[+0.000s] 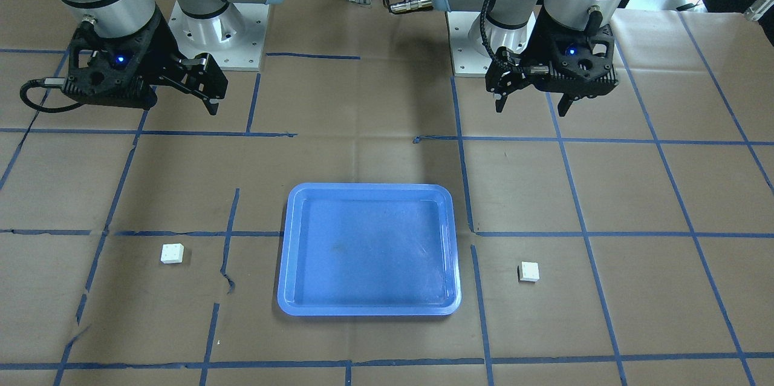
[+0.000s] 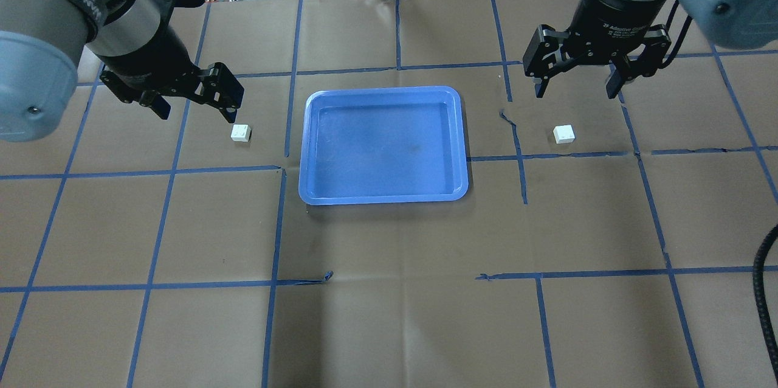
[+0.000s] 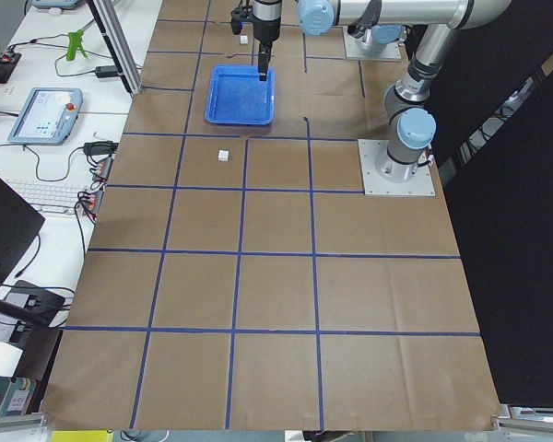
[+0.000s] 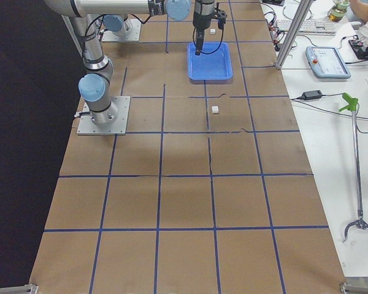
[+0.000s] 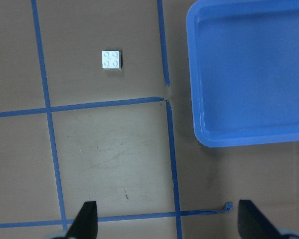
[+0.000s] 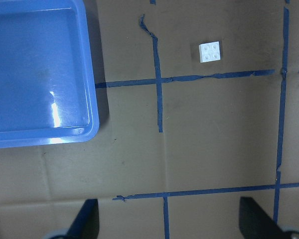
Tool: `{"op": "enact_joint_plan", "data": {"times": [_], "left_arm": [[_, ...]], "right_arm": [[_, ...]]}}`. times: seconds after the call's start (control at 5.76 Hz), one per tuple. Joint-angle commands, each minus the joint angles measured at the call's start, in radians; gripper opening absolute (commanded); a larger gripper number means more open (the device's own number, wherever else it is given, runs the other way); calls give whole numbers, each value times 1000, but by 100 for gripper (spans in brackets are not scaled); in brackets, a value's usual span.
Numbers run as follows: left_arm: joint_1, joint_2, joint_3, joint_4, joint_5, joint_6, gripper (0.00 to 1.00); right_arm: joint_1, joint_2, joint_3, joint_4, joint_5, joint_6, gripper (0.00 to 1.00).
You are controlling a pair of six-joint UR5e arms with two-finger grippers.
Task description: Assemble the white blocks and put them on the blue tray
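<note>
The blue tray point(image 2: 383, 91) lies at the table's middle with nothing in it; it also shows in the front view point(image 1: 370, 189). One white block point(image 2: 241, 132) lies on the paper left of the tray, another white block point(image 2: 564, 134) right of it. My left gripper point(image 2: 196, 111) hovers open and empty just back-left of the left block. My right gripper point(image 2: 574, 93) hovers open and empty just behind the right block. The left wrist view shows its block point(image 5: 111, 59) ahead of the open fingers point(image 5: 84, 221). The right wrist view shows its block point(image 6: 210, 51) ahead too.
Brown paper with a blue tape grid point(image 2: 279, 224) covers the table. The arm bases point(image 1: 214, 29) stand at the robot's side. A keyboard and cables point(image 3: 46, 193) lie off the table's far edge.
</note>
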Motion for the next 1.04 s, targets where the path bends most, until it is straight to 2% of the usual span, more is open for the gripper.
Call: {"op": "enact_joint_plan", "data": {"times": [0.0,0.17,0.35,0.69,0.87], "left_arm": [[18,-12,0,5,-2,9,99],[47,-32,5,17,-1,23,99],[87,-109,25,95,0,35,99],[118,-327,80,250,1,38,99],[119,-418,54,403,0,49,99]], "right_arm": [[-1,0,0,0,0,0,100],[-1,0,-3,-11,3,-9,100],[0,0,-2,-4,6,-5,100],[1,-2,-12,-4,9,-32,100],[1,0,-9,-11,12,-184,100]]}}
